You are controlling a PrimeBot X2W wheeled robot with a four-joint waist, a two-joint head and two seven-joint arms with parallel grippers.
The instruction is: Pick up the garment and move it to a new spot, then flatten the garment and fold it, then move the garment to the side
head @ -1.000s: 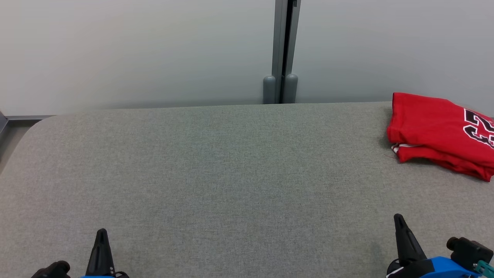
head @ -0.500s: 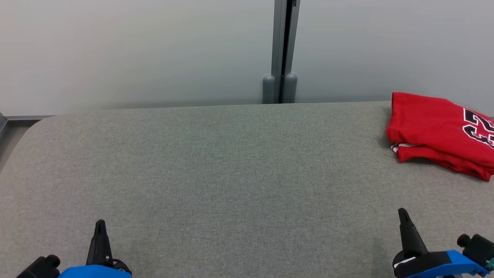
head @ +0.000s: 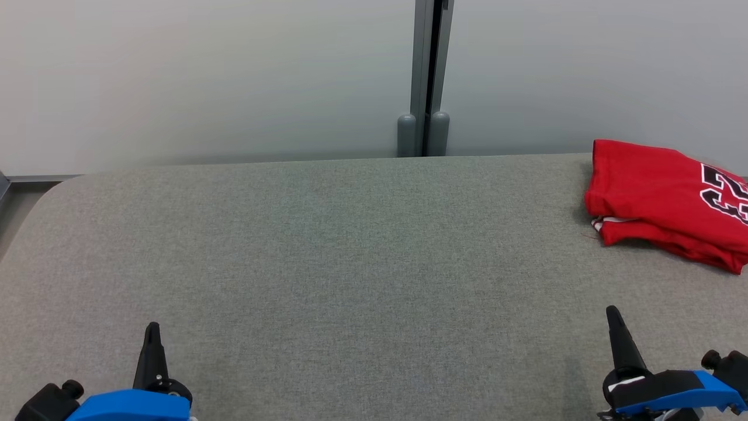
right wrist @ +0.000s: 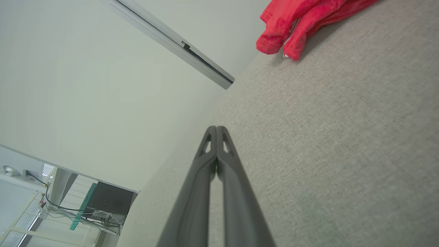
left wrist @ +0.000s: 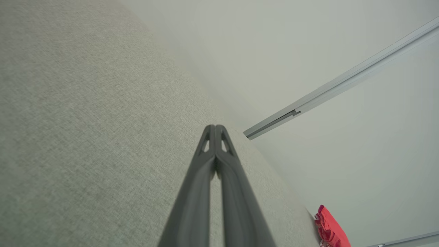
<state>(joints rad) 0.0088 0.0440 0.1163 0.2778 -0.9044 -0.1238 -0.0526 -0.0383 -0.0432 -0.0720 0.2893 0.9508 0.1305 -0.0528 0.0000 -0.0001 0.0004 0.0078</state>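
So the red garment (head: 660, 199) is sitting at the far right corner of the tabletop (head: 350, 263), running off the right edge of the head view. It's looking folded: layers stacked, a bit of white trim peeking out at its left side, and black-and-white numbers facing up. The right wrist view is showing its bunched edges (right wrist: 301, 20) lying flat on the fabric surface.

Both tools are hanging out along the near edge, well apart from the garment. We're seeing the left tool (head: 152, 327) at the near left and the right tool (head: 612, 313) at the near right. Both have their fingers pressed together and aren't holding anything, which both wrist views are confirming.

We're guessing we're at the tail end here: the fold and the move to the side are looking done. So the next move probably isn't calling for much beyond keeping both arms clear of the garment. If the stack is still needing a nudge, the right tool is the closer one, and it'd have to open up first.

Compared with a second ago, both tools are poking a bit further onto the tabletop and showing more of their blue bodies. The garment is basically staying put.
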